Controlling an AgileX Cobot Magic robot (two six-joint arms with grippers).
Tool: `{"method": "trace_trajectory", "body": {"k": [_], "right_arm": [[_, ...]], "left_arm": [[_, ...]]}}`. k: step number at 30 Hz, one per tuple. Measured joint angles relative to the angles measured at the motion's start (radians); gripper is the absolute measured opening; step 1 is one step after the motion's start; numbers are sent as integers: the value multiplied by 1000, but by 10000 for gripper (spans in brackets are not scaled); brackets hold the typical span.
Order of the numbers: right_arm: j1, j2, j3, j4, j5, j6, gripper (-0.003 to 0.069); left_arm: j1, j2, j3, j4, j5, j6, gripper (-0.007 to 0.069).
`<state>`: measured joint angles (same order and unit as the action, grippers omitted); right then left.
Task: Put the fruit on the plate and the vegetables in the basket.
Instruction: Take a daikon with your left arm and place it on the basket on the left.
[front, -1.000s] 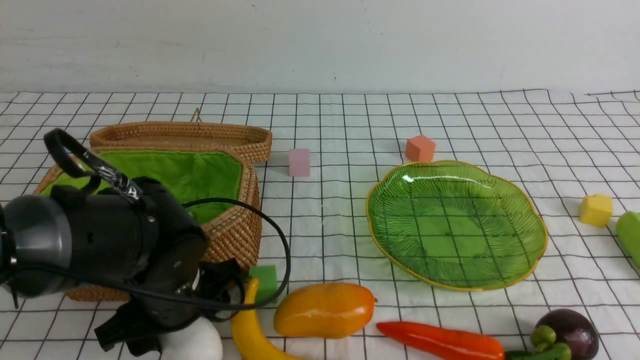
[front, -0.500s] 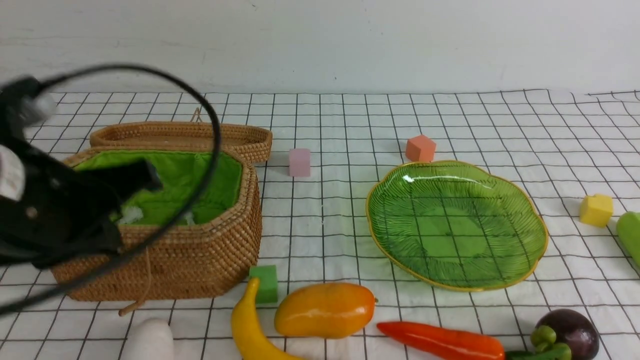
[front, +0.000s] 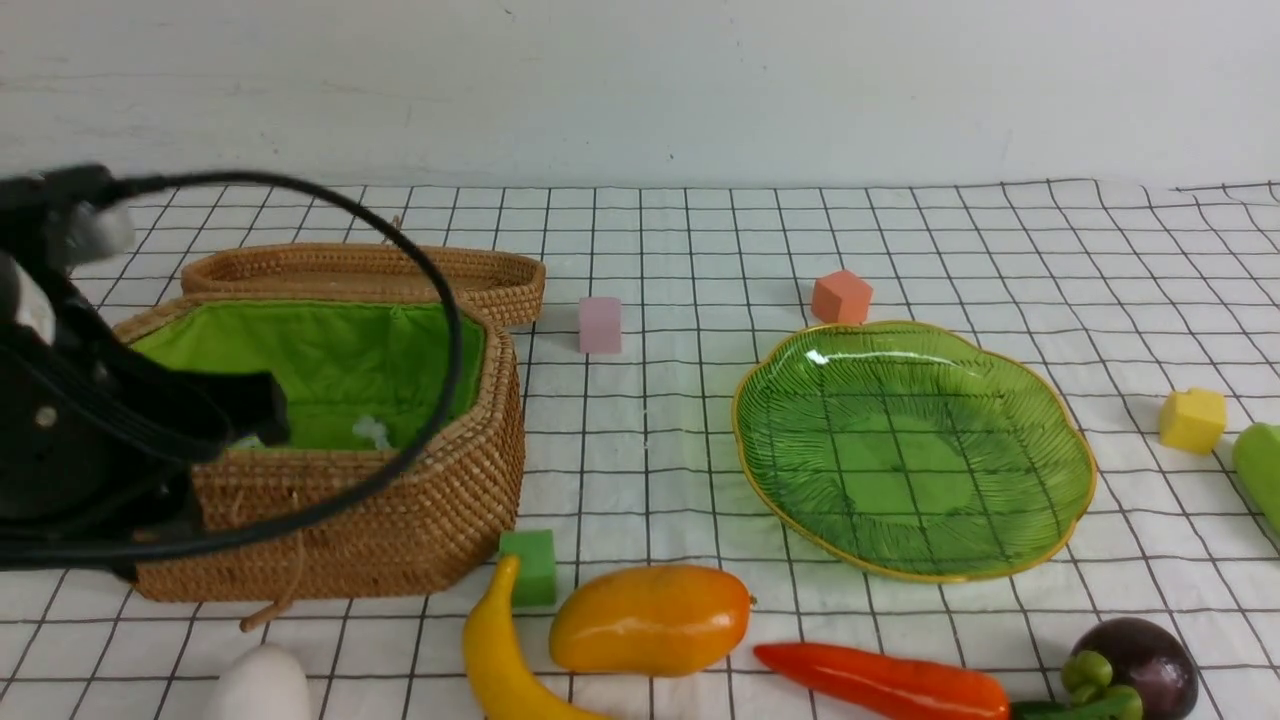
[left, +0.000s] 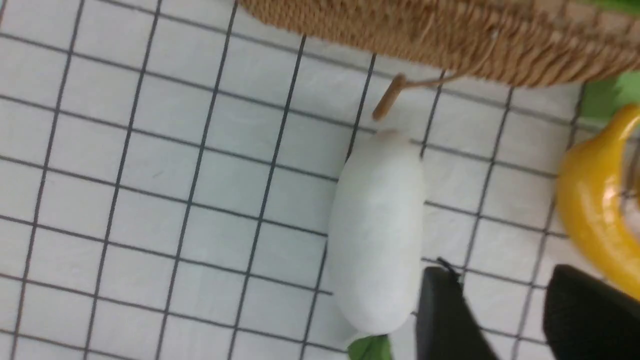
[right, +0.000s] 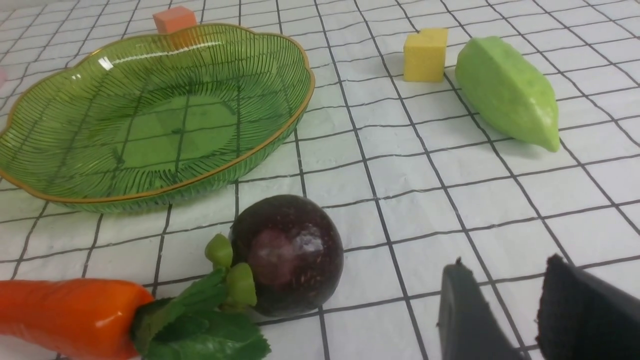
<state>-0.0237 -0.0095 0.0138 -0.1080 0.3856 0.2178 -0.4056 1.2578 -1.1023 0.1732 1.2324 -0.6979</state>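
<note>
The left gripper (left: 500, 275) hangs over the table (left: 150, 200). Its two black fingers stand apart with nothing between them. The fat white radish (left: 377, 230) lies just beside one finger and the long yellow banana (left: 590, 210) beside the other. Bare checked cloth spreads wide past the radish. The woven basket (front: 420, 520) stands near, lid open, green inside. The right gripper (right: 505, 265) is partly open and holds nothing. The round purple mangosteen (right: 287, 252) sits near it, against the red pepper's (right: 65, 315) leaves. Beyond lies the green plate (right: 300, 100) with its gold edge. The green gourd (right: 507, 102) lies well apart. The orange mango (front: 648, 618) rests between banana and pepper.
</note>
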Motion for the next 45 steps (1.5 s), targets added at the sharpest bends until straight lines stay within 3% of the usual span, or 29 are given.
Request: {"method": "trace_trajectory", "body": {"k": [3,4,5,7,8,11,12,15,23,26,29,31,36,45], "right_arm": [[0,0,0,0,0,0,245],[0,0,0,0,0,0,245],[0,0,0,0,0,0,245],[0,0,0,0,0,0,245],[0,0,0,0,0,0,245],[0,0,0,0,0,0,245],[0,0,0,0,0,0,245],[0,0,0,0,0,0,245],[0,0,0,-1,0,0,245],[0,0,0,-1,0,0,245],[0,0,0,-1,0,0,245],[0,0,0,-1,0,0,245],[0,0,0,-1,0,0,245],[0,0,0,-1,0,0,245]], "left_arm": [[0,55,116,3,-46,35,529],[0,57,125,3,-60,40,554],[0,74,213,0,-134,59,624],[0,86,259,-12,-210,65,650],[0,117,337,-52,-338,72,662],[0,193,404,-106,-460,76,645],[0,287,434,-141,-520,73,609],[1,334,412,-204,-514,84,493],[3,127,306,-280,-406,140,487],[3,3,176,-252,-349,133,487],[17,-63,-46,-127,-307,35,487],[49,-40,-159,-12,-278,-56,487],[111,119,-297,125,-242,-189,487],[112,413,-409,138,-181,-269,493]]}}
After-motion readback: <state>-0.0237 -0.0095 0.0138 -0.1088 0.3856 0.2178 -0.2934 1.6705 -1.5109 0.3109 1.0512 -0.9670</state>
